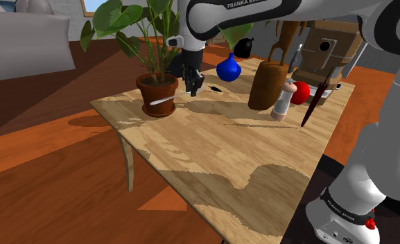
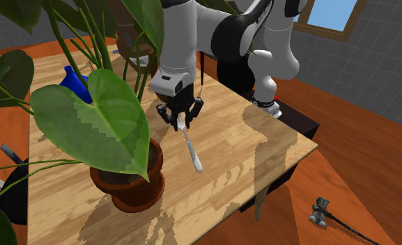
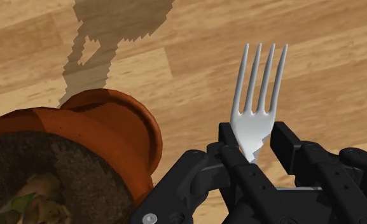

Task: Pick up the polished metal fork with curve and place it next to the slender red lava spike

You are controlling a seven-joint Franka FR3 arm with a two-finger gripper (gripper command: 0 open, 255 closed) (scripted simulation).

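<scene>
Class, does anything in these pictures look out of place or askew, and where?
A grey hammer-like tool lies on the floor beside the table, apart from the other things. On the table, the slender dark red spike leans instead of standing upright. The fork clasped in the gripper looks normal.

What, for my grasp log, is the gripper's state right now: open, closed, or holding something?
Gripper: closed on the metal fork, which is clasped between its two fingers with the tines pointing out past them.
</scene>
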